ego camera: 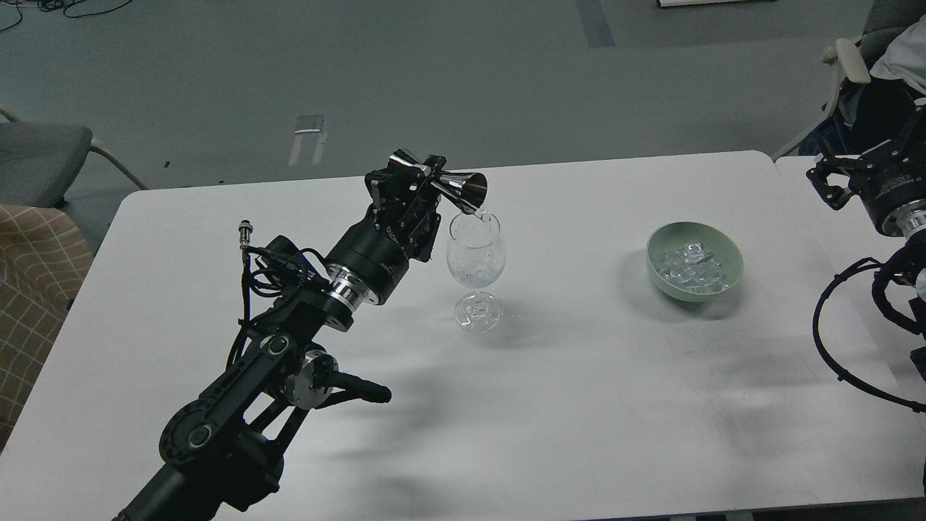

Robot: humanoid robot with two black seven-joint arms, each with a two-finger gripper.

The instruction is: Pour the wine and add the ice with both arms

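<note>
Two jaws of your left gripper are clamped on the waist of a polished metal jigger, tipped sideways with its lip over the rim of the clear stemmed glass. Hold the tilt steady and keep the lip inside the rim so nothing spills on the white surface. The ice, glassy chunks, sits heaped in the pale green bowl well to the right. Your right gripper hangs beyond it, apparently empty; its jaws are wide open.

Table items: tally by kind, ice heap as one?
Wine glass: 1
Metal jigger, held tilted over the glass by the left end effector: 1
Green bowl: 1
Ice heap in the bowl: 1
Total: 4
</note>
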